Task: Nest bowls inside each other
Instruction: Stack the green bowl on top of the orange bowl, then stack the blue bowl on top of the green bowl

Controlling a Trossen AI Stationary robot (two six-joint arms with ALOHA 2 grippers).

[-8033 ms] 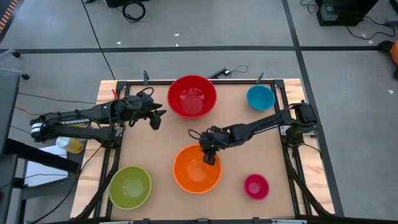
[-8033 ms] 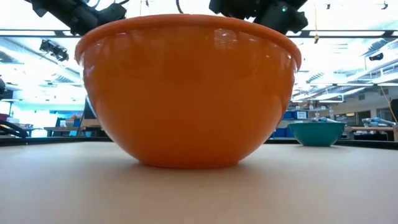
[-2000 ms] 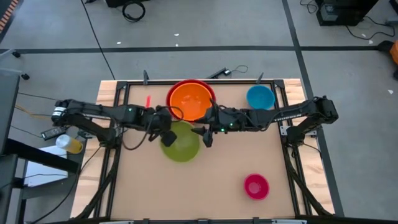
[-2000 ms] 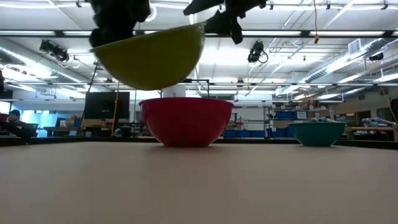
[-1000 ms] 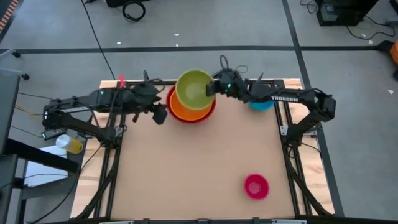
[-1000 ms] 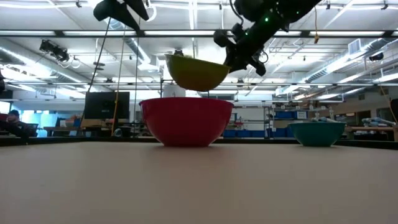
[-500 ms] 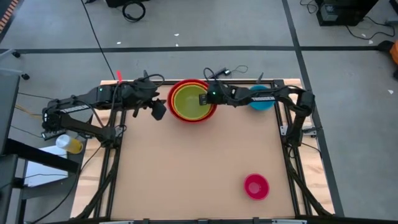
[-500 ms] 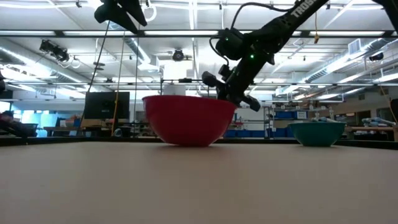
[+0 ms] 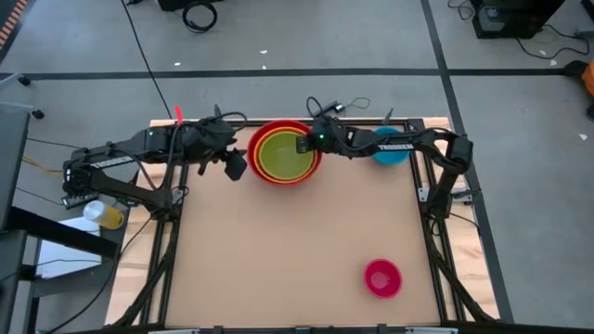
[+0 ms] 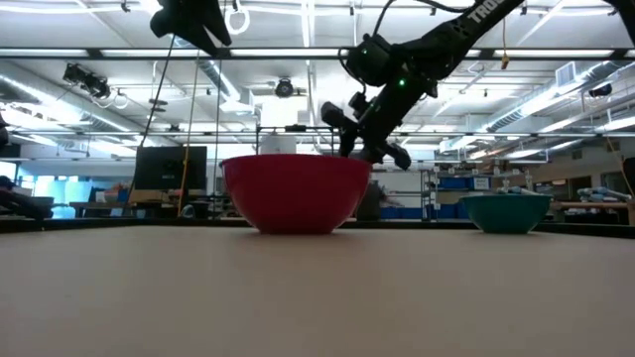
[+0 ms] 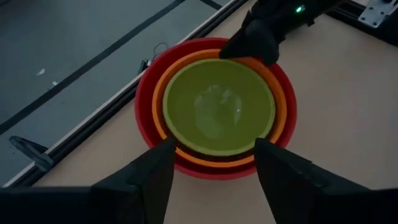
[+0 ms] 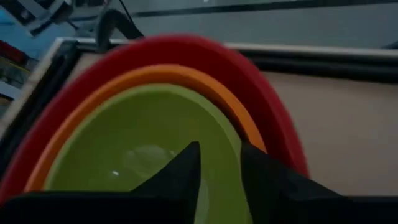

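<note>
The red bowl [image 9: 283, 123] stands near the table's far edge, holding the orange bowl [image 11: 281, 106], and the yellow-green bowl [image 9: 286, 155] sits inside that. My right gripper [image 12: 219, 149] is open at the stack's right side. Its fingers stand either side of the yellow-green bowl's rim [image 12: 231, 140]. My left gripper [image 11: 214, 186] hovers open above the table just left of the stack, with nothing between its fingers. The blue bowl [image 9: 390, 153] stands at the far right, partly under my right arm. The pink bowl [image 9: 382, 277] stands near the front right. My right gripper comes at the yellow-green bowl's right rim [image 12: 231, 140] slanting down from the table's right, one finger [image 12: 186, 165] inside the bowl and one [image 12: 261, 174] outside. I cannot tell whether either finger touches the rim. The bowl rests in the orange bowl.
A black frame [image 9: 427, 199] borders the table's sides. Bare tabletop [image 9: 278, 250] spreads across the middle and the near left. In the low view the red bowl [image 10: 296, 193] hides the bowls inside it.
My right gripper has come down with the yellow-green bowl, which hung tilted above the red bowl a second ago. The bowl now sits level inside the orange bowl. In the last half second the gripper has risen slightly at the rim.
</note>
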